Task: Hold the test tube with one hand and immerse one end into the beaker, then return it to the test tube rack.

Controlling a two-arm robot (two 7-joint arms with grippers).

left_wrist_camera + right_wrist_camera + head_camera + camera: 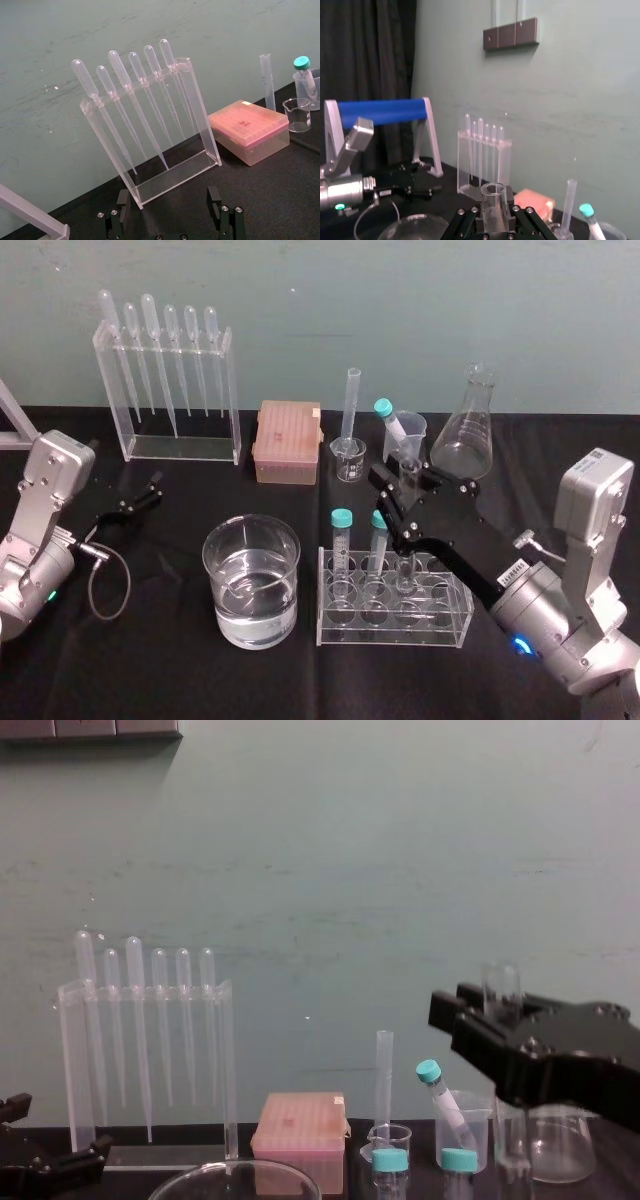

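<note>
My right gripper [403,502] is shut on the test tube [404,565], a clear open-mouthed tube held upright. The tube's mouth [500,982] sticks up above the fingers, and the same rim sits between the black fingers in the right wrist view [493,197]. Its lower end reaches down into a back-row hole of the low clear test tube rack [450,625], beside two teal-capped tubes [342,540]. The beaker [250,580], wide and part filled with water, stands left of the rack. My left gripper [140,502] rests open and empty at the far left [168,200].
A tall clear stand with several bulb-topped pipettes [170,390] is at the back left, a pink box [288,443] beside it. Behind the rack stand a small beaker [348,458], a thin cylinder [352,405], a cup holding a teal-capped tube [405,435] and a conical flask [466,430].
</note>
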